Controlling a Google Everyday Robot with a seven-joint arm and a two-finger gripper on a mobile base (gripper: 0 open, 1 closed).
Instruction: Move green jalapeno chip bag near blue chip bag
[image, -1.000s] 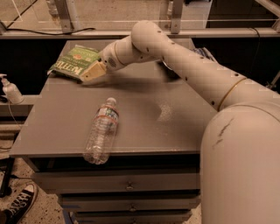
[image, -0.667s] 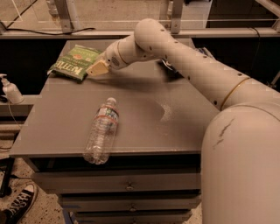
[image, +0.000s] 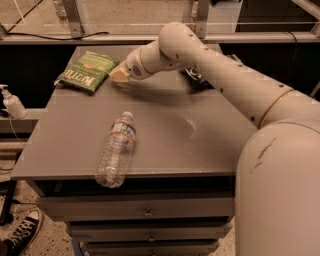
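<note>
The green jalapeno chip bag (image: 88, 72) lies flat at the back left of the grey table (image: 165, 135), its white lettering facing up. My gripper (image: 119, 74) hovers just right of the bag's right edge, a small gap away, with nothing seen in it. The blue chip bag (image: 196, 78) is at the back middle-right of the table, mostly hidden behind my arm; only a dark sliver with a white end shows.
A clear plastic water bottle (image: 116, 149) lies on its side near the table's front left edge. A spray bottle (image: 11, 102) stands off the table at the left. Drawers (image: 145, 210) sit under the tabletop. A shoe (image: 22, 235) is on the floor at the lower left.
My gripper has drawn back to the right, off the green bag's right edge. The green bag and the water bottle have not moved.
</note>
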